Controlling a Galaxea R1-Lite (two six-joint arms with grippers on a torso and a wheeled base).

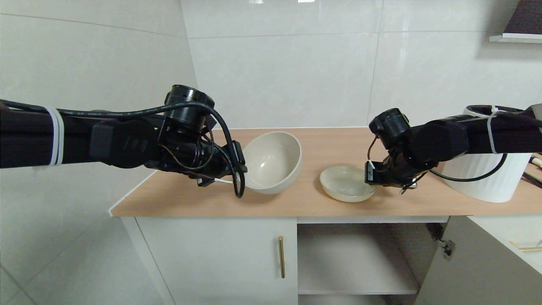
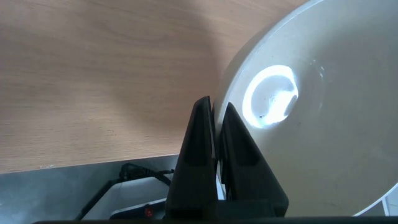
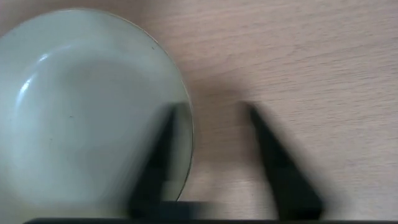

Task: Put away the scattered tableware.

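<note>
Wooden bench (image 1: 322,144) carries a cream bowl (image 1: 273,163) tipped on its side mid-bench, with its mouth toward the left arm. That arm lies level from the left edge, left pincer (image 1: 239,171) at the rim. The right arm comes level from the right edge, right pincer (image 1: 371,178) at a shallow plate (image 1: 345,184) near the front edge.

Left wrist view: fingers (image 2: 200,134) clenched on the bowl's rim.

Right wrist view: fingers spread, one over the plate's rim, one over bare wood.

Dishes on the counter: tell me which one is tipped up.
The deep cream bowl, gripped at its rim by the left gripper, is tilted with its opening facing sideways. The shallow plate by the right gripper lies flat.
</note>
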